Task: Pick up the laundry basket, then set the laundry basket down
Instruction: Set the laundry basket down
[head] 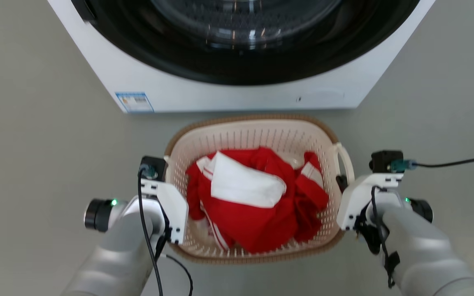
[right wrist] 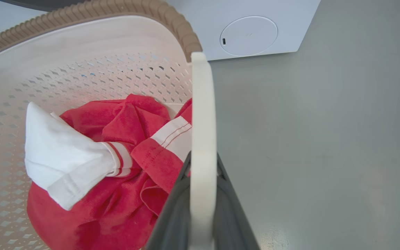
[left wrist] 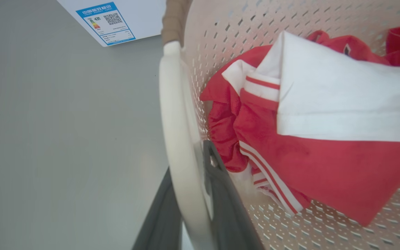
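Looming just beyond laundry basket (head: 253,135): washer (head: 237,96).

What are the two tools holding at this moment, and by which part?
The laundry basket: the left tool grips its left loop handle, the right tool its right loop handle.

Clothes (head: 257,205) in laundry basket (head: 261,132) before washer (head: 228,93)

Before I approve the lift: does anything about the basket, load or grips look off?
Nothing stands out. The laundry basket looks level and undamaged, the red-and-white clothes lie inside its rim, and the left gripper and right gripper each clamp a side handle.
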Controlling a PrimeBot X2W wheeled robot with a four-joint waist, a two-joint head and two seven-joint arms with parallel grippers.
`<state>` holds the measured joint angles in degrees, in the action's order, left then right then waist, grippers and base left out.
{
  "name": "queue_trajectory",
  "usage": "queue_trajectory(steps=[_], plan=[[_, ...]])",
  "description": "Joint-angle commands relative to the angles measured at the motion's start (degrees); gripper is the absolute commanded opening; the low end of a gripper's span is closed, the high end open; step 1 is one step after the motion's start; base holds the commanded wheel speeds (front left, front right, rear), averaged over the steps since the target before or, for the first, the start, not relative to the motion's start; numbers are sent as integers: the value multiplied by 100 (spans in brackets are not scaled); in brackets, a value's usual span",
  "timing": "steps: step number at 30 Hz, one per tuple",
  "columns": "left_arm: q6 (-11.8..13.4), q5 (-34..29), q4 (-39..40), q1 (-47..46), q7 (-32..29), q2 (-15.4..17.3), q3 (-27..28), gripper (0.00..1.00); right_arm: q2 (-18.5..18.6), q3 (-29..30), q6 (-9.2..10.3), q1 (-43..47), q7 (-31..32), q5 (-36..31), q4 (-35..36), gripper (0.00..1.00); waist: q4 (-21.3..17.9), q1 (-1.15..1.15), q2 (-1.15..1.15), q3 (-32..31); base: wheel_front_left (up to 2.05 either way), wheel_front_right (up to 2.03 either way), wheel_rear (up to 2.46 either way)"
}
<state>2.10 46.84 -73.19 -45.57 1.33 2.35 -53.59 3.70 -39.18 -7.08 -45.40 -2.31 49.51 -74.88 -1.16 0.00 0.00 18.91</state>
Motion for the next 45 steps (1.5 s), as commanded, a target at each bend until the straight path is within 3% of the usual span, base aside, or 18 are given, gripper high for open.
queue_trajectory(steps=[1,12,22,45], plan=[[29,-74,63,-308,145,56,51,0,-82,-96,-41,-178,-166,21,103,0,13,0,0,398,0,0,0],[128,-142,14,-829,545,80,30,0,-82,-126,-41,-634,-466,-82,94,0,-4,0,0,1396,0,0,0],[224,-171,-6,-1307,961,87,45,0,-60,260,-41,-998,-697,-582,93,0,31,0,0,2197,0,0,0],[350,-199,9,-1964,1357,148,199,0,-35,1058,-41,-1389,-933,-1515,93,0,118,0,0,3037,0,0,0]])
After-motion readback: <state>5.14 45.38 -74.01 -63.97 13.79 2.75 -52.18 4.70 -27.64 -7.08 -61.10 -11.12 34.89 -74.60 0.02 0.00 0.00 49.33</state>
